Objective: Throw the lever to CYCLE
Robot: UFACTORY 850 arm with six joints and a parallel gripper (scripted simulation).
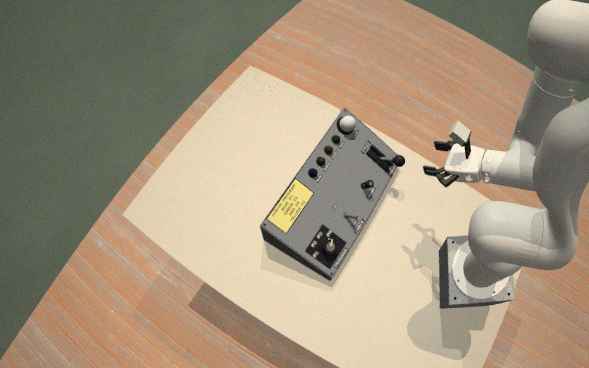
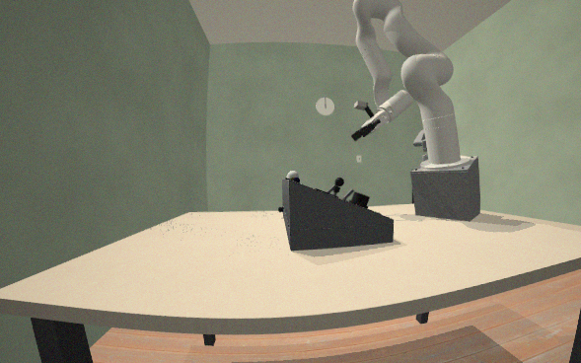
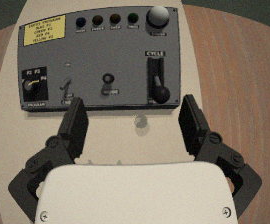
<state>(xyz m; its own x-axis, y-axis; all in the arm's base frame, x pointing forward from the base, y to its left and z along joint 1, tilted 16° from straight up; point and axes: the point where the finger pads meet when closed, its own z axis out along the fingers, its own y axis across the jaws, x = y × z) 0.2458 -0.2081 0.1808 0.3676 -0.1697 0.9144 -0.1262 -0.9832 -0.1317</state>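
Observation:
The grey wedge console (image 1: 339,177) (image 2: 327,222) (image 3: 122,46) stands on the beige table top. Its lever (image 1: 398,160) (image 2: 339,181) (image 3: 160,91) has a black ball knob and sits at the end of its slot nearest the arm. A small label (image 1: 365,148) (image 3: 155,54) marks the slot's other end. My gripper (image 1: 432,158) (image 2: 359,134) (image 3: 133,107) is open and empty. It hangs well above the table, to the arm's side of the console, apart from the lever.
The panel also carries a white round knob (image 1: 347,123) (image 3: 158,15), a row of small dark buttons (image 1: 328,149), a toggle (image 1: 367,185) (image 3: 109,82), a rotary selector (image 1: 329,246) (image 3: 33,86) and a yellow label (image 1: 290,205). The arm's base (image 1: 472,285) stands nearby.

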